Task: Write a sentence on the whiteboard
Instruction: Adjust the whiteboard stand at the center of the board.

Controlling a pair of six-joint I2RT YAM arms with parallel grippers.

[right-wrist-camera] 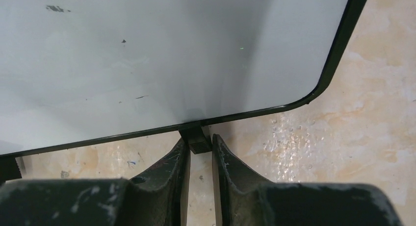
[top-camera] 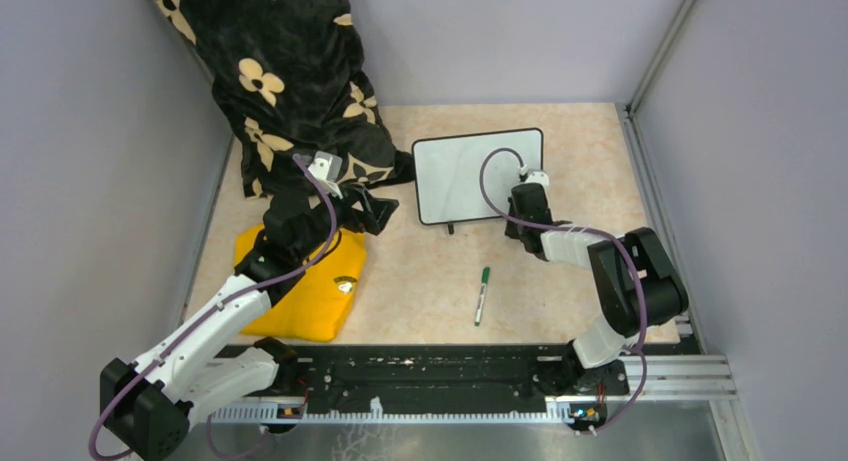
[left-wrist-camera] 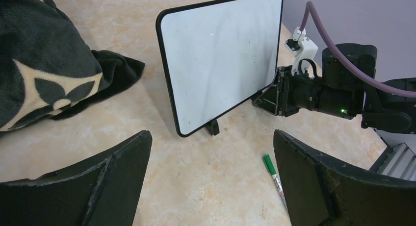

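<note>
The whiteboard stands upright on the tan table, its face blank white apart from a few specks; no sentence is in view. My right gripper sits low at the board's right bottom edge. In the right wrist view its jaws are closed on the board's small black foot. A green-capped marker lies loose on the table in front of the board. My left gripper hovers left of the board, wide open and empty, facing the board, with the marker by its right finger.
A black cloth with cream flowers is piled at the back left, reaching the board's left edge. A yellow cloth lies under the left arm. Grey walls close in the sides and back; a black rail runs along the near edge.
</note>
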